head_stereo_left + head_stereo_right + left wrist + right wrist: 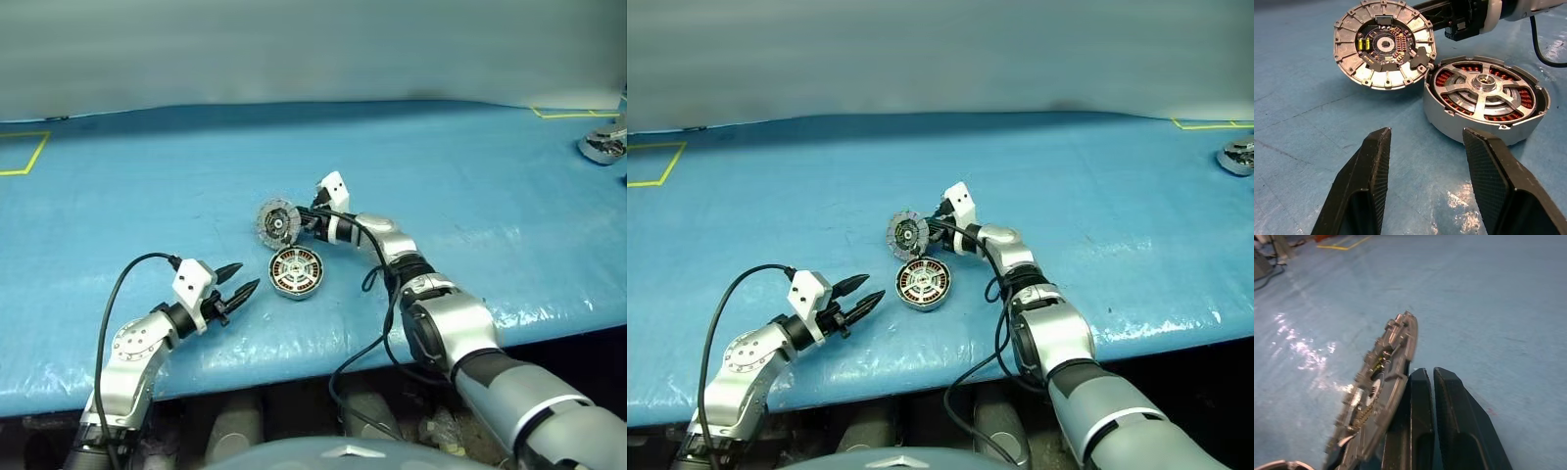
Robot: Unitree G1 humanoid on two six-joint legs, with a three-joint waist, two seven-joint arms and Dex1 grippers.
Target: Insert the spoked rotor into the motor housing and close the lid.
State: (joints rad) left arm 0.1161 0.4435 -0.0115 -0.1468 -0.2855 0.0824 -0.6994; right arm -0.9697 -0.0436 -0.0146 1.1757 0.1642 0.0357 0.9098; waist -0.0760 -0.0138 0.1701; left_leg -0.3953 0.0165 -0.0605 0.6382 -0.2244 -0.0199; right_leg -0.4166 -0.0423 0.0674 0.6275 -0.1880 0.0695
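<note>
Right gripper (306, 217) reaches in from the right with its fingers (1422, 421) pressed together; the lid (278, 223) stands on edge against the outer side of one finger, propped rather than caught between the two, as far as the wrist view lets me judge. Left gripper (238, 278) hangs apart to the left with its fingers (1369, 181) spread on nothing, pointing toward the housing.

Blue table (470, 176) carries everything. Housing (295, 271) sits flat on it, between the two grippers and just in front of the lid, with the rotor (1484, 90) already seated inside, its spokes over the copper windings. Lid, tilted nearly upright, turns its speckled circuit face toward the left gripper, and its lower edge rests close beside the housing's rim.

Closing turns on this: the lid lies just behind the housing and must tip forward, flat onto it. I'd judge the right gripper better placed, being already against the lid.
</note>
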